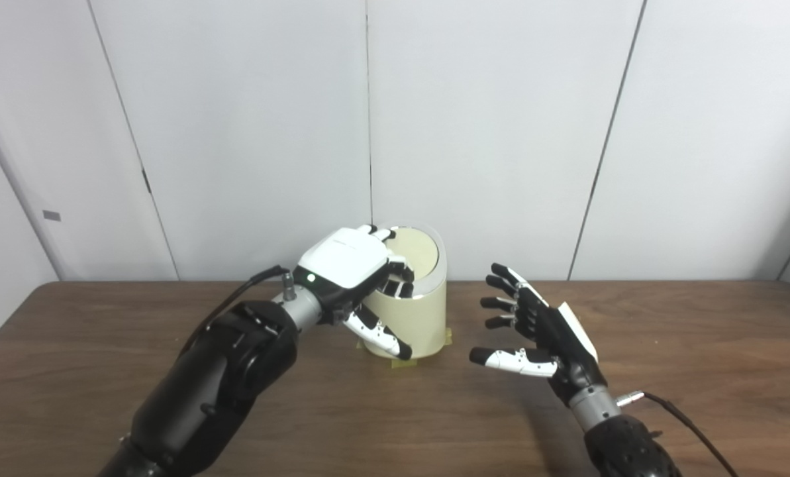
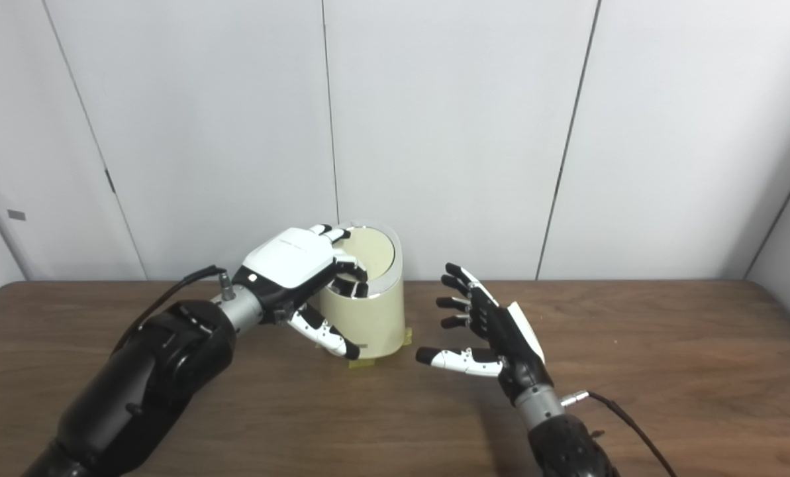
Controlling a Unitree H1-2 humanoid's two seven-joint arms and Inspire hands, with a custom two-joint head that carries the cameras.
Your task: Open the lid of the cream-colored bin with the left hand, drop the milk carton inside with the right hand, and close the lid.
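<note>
The left hand (image 1: 351, 271) lies over the near-left rim of the bin (image 1: 416, 318), its fingers (image 1: 398, 278) curled down onto the lid (image 1: 416, 255) and its thumb against the bin's front wall; whether it truly grips the lid I cannot tell; the cream bin stands upright towards the back of the table, its long axis vertical, its slanted lid facing up and towards the camera, seemingly closed; yellow tape (image 1: 401, 362) shows at its base; just to the right the right hand (image 1: 534, 331) hovers with fingers spread apart, palm turned towards the bin, holding nothing; the table (image 1: 699, 371) is dark brown wood; behind it rise pale grey wall panels (image 1: 500, 132)
</note>
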